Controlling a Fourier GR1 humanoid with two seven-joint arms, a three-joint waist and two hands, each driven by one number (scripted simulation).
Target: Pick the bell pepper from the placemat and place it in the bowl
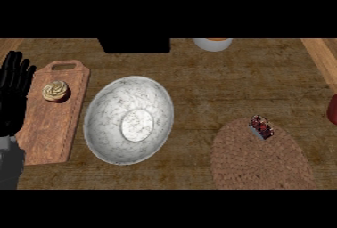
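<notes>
Head view, steep down onto wooden tabletop (217, 84).

Bowl (129, 119): white, marbled, left of centre. Held nothing; bare inner base visible.

Placemat (260, 158): round, woven, brown, lower right, well apart from bowl. Pepper (262, 127): dark red, small, lying at placemat's upper edge. Not in bowl, not touched by either hand.

Board (56, 113): wooden, with handle slot at far end, just left of bowl. Carried one small golden round item (56, 91) near its upper end; identity not clear.

Cup (212, 43): white, at far edge, cut off by the frame; orange seen at its top, contents otherwise not discernible. Black block (134, 45) at far edge, left of cup. Dark red object (332, 110) at right edge, mostly out of view.

Left hand (14, 95): at left edge, fingers straight and spread, pointing up, resting beside board, holding nothing. Right hand: not seen.
</notes>
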